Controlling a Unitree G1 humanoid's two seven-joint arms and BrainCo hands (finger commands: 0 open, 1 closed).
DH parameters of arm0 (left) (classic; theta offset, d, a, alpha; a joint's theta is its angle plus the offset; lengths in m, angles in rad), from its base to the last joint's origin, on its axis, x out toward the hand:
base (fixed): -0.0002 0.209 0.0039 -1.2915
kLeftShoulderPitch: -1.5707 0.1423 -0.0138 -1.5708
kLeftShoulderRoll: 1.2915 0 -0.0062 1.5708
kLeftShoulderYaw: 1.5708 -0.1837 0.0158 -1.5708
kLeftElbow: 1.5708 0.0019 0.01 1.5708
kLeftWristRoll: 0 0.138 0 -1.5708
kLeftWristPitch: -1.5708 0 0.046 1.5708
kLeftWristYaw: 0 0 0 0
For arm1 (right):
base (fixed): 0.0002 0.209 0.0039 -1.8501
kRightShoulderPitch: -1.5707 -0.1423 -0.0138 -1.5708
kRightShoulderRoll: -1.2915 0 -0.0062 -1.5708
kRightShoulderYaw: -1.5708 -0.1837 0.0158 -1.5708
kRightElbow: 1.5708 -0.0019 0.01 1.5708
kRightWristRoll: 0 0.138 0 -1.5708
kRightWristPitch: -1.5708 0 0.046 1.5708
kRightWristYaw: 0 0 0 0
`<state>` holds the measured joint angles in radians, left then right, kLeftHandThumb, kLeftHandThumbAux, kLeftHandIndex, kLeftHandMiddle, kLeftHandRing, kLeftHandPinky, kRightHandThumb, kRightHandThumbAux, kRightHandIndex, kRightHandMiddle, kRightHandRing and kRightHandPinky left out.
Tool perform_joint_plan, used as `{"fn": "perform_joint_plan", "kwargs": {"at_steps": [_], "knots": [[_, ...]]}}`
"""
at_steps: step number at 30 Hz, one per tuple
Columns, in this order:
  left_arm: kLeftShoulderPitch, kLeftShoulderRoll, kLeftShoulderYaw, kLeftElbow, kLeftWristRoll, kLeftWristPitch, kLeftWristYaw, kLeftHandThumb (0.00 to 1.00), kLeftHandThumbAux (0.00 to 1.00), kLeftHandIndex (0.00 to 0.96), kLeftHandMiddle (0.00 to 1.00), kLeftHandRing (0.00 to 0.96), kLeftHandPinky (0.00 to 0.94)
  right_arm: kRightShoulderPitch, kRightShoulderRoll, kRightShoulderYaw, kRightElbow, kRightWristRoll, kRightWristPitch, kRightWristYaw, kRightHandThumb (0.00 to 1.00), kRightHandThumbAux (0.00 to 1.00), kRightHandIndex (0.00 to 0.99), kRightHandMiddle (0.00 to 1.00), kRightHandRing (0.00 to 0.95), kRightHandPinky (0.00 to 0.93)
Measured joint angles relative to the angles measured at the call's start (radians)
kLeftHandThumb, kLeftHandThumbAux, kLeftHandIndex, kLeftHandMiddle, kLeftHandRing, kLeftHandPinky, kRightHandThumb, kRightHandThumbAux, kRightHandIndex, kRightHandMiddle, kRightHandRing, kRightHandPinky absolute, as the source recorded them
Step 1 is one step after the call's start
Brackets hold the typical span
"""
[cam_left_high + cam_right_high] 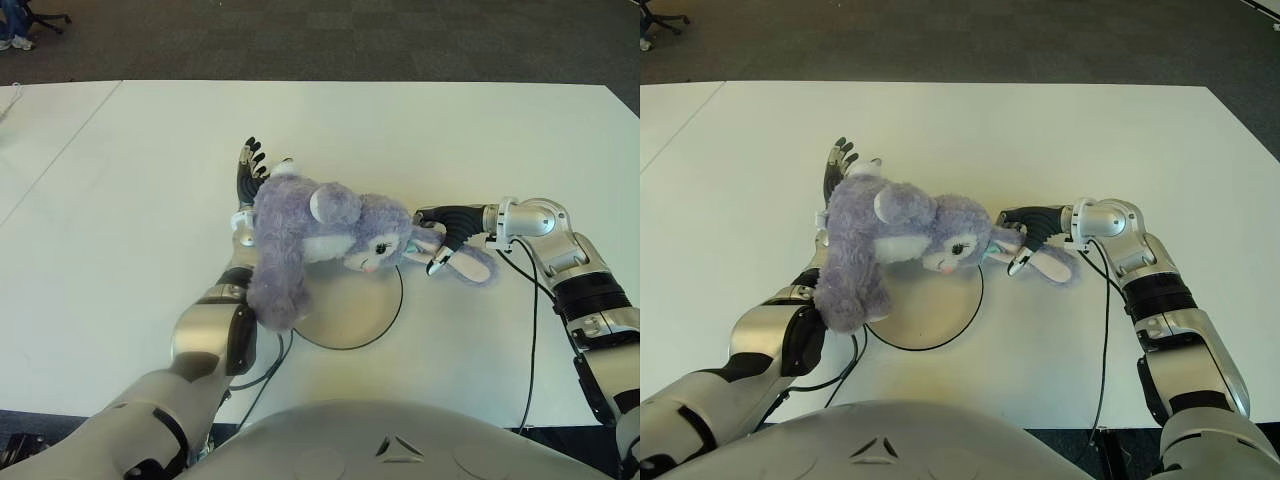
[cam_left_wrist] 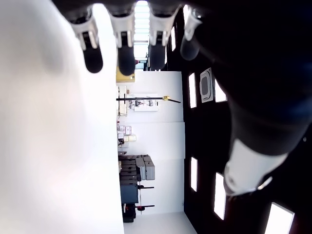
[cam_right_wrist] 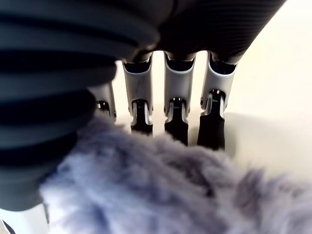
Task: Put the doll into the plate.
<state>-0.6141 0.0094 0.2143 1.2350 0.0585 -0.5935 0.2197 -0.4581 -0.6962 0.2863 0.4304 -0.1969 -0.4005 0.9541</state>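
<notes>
The doll (image 1: 300, 225), a purple plush bunny with long ears, lies tilted across my left wrist, its head over the far edge of the plate (image 1: 350, 312). The plate is a round beige disc with a dark rim, on the white table in front of me. My left hand (image 1: 252, 170) sticks out from under the doll's body, its fingers (image 2: 126, 48) straight and spread, holding nothing. My right hand (image 1: 440, 245) is at the plate's right side, its fingers (image 3: 175, 122) curled down into the fur (image 3: 161, 190) of one ear (image 1: 475, 267).
The white table (image 1: 120, 250) stretches wide on all sides. Black cables (image 1: 531, 330) run by the plate (image 1: 268, 372) and along my right arm. Dark carpet lies past the far edge, with a chair base (image 1: 45, 18) at the top left.
</notes>
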Motion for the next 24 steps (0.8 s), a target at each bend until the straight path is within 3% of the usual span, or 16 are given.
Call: {"fn": "perform_joint_plan", "kwargs": {"at_steps": [18, 22, 23, 24], "knots": [[0.000, 0.000, -0.001, 0.000, 0.001, 0.000, 0.000, 0.028, 0.747, 0.042, 0.107, 0.121, 0.155, -0.078, 0.012, 0.016, 0.116, -0.053, 0.002, -0.054, 0.002, 0.782, 0.250, 0.383, 0.404, 0.358], [0.000, 0.000, -0.002, 0.000, 0.001, 0.000, 0.000, 0.025, 0.754, 0.049, 0.115, 0.136, 0.174, -0.100, 0.012, 0.019, 0.151, -0.058, 0.002, -0.054, 0.050, 0.804, 0.279, 0.374, 0.405, 0.355], [0.000, 0.000, -0.002, 0.000, 0.001, 0.000, 0.000, 0.025, 0.756, 0.049, 0.115, 0.134, 0.168, -0.107, 0.012, 0.019, 0.160, -0.061, 0.002, -0.054, 0.511, 0.757, 0.373, 0.378, 0.408, 0.356], [0.000, 0.000, -0.002, 0.000, 0.001, 0.000, 0.000, 0.025, 0.757, 0.049, 0.115, 0.134, 0.167, -0.114, 0.012, 0.020, 0.173, -0.066, 0.002, -0.054, 0.627, 0.745, 0.397, 0.379, 0.409, 0.357]]}}
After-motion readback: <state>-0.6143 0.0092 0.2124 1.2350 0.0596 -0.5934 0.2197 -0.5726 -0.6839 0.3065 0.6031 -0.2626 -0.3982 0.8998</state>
